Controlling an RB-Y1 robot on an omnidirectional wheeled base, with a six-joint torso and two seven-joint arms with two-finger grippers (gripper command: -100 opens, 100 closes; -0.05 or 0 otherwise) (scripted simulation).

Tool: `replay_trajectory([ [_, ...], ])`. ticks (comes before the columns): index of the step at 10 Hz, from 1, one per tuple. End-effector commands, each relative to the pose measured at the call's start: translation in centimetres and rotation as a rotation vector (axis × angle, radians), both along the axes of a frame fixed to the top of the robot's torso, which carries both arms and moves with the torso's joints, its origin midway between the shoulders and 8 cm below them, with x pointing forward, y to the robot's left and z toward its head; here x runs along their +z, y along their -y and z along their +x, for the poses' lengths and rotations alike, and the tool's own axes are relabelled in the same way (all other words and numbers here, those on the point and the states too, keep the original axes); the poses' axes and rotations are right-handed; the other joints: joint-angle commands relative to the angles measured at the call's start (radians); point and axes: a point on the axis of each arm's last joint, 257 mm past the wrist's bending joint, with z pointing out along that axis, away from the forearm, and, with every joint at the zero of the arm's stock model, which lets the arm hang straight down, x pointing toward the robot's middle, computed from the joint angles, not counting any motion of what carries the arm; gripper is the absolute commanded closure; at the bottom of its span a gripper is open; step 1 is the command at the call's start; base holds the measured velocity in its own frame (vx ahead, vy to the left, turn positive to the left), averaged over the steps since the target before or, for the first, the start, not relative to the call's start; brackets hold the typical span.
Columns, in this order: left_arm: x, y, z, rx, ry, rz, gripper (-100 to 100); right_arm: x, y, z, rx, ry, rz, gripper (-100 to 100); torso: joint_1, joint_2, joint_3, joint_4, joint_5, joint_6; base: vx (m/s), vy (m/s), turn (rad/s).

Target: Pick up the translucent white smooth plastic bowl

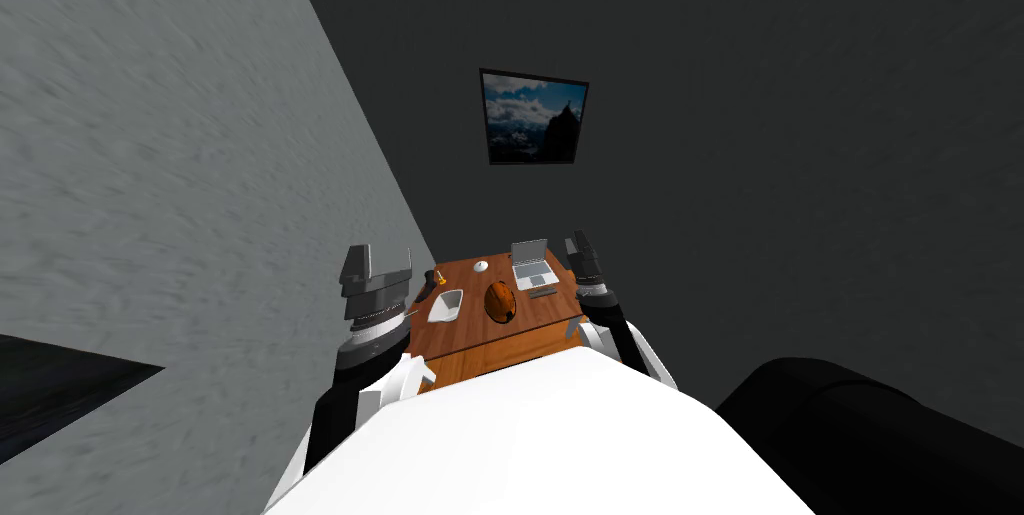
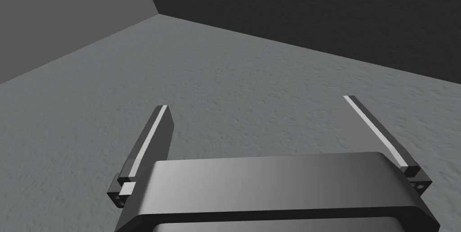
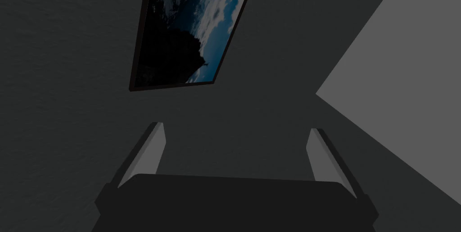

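Note:
A white, open bowl-like vessel (image 1: 447, 305) sits on the left part of a brown wooden table (image 1: 480, 344) just ahead of me. My left gripper (image 1: 378, 259) is raised beside the table's left edge, above and left of the vessel, not touching it. Its fingers (image 2: 151, 141) stand wide apart with nothing between them, so the left gripper (image 2: 255, 102) is open. My right gripper (image 1: 580, 239) is held up at the table's right side near the laptop. In the right wrist view the right gripper (image 3: 236, 126) is open and empty too.
On the table are a small white round thing (image 1: 481, 266), an open grey laptop (image 1: 531, 261), an orange-brown rounded object (image 1: 500, 300), a small dark and orange item (image 1: 437, 279) and a dark flat item (image 1: 543, 292). A dark rounded seat (image 1: 860, 429) stands at my right.

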Motion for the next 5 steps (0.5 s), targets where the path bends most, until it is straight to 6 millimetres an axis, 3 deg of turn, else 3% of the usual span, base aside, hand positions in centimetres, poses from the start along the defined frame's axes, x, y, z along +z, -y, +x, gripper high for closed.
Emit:
replay_trajectory([
  [1, -1.2, 0.4, 1.3, -0.015, -0.046, 0.035, -100, 0.0, 0.0, 0.0, 0.000, 0.000, 0.000, 0, 0.000, 0.000, 0.000, 0.000, 0.000, 0.000, -0.007, 0.002, -0.014],
  [5, -5.4, 0.6, 5.5, -0.018, -0.189, 0.083, -100, 0.0, 0.0, 0.0, 0.000, 0.000, 0.000, 0, 0.001, 0.001, 0.001, 0.000, 0.000, 0.000, -0.023, 0.009, -0.024],
])
